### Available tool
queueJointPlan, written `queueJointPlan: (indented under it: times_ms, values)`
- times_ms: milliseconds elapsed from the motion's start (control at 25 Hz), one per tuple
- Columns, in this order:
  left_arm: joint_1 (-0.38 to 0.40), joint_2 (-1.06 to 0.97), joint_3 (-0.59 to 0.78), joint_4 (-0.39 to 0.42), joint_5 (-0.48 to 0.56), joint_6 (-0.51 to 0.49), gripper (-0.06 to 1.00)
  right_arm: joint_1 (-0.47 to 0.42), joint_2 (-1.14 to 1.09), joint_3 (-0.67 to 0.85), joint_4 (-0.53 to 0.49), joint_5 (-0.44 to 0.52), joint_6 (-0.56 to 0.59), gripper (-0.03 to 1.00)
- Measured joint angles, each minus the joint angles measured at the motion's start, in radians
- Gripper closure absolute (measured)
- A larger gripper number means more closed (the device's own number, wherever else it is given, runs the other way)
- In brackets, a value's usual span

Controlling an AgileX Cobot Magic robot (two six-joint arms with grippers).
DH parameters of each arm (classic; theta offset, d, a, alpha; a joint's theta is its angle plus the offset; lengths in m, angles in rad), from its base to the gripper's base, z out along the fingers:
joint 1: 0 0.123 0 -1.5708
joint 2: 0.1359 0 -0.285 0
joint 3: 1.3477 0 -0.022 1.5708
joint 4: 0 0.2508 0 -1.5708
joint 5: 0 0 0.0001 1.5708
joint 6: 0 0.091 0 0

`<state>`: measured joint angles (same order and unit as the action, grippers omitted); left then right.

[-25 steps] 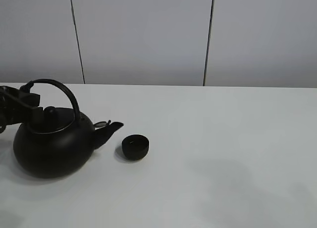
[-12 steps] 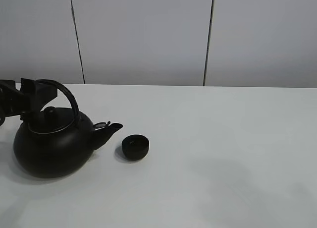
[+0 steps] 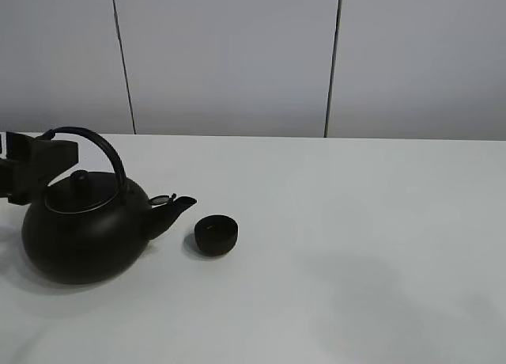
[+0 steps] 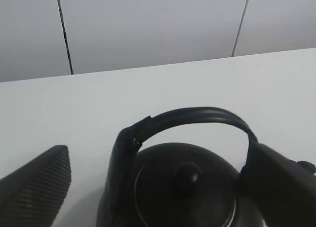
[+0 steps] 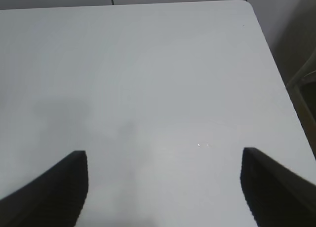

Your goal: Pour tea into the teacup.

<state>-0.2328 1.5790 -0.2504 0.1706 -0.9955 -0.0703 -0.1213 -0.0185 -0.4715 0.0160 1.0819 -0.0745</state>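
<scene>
The small black teacup (image 3: pixel 216 233) stands on the white table, just right of the spout of the big black kettle (image 3: pixel 83 233). The kettle sits upright at the left, its arched handle (image 3: pixel 93 137) raised. My left gripper (image 3: pixel 39 170) is at the far left by the handle, open. In the left wrist view the kettle (image 4: pixel 182 192) and its handle (image 4: pixel 192 116) lie between the widely parted fingers (image 4: pixel 37 187) of that gripper (image 4: pixel 158 155), which holds nothing. My right gripper (image 5: pixel 163 158) is open over bare table; it does not show in the high view.
The white table (image 3: pixel 356 221) stretches right of the teacup, with a grey panelled wall behind it. In the right wrist view the table's rounded corner (image 5: pixel 244 2) and side edge are close by, with a dark gap beyond.
My left gripper has opened and let go of the kettle's handle, drawing back slightly to the left. Kettle and teacup have stayed in place.
</scene>
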Motion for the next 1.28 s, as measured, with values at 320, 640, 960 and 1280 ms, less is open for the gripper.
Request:
queueJointPlan:
  times_ms: [320, 640, 960, 1280]
  values:
    - [-0.060, -0.375, -0.324, 0.030, 0.877, -0.034, 0.25, 0.000, 0.000, 0.000, 0.000, 0.000, 0.000, 0.39]
    - [0.172, -0.461, -0.637, 0.025, 1.281, 0.009, 0.25, 0.000, 0.000, 0.000, 0.000, 0.000, 0.000, 0.39]
    - [0.326, -0.710, -0.645, -0.051, 1.480, 0.039, 0.25, 0.000, 0.000, 0.000, 0.000, 0.000, 0.000, 0.39]
    - [0.320, -1.221, -0.527, -0.157, 1.765, 0.129, 0.25, 0.000, 0.000, 0.000, 0.000, 0.000, 0.000, 0.39]
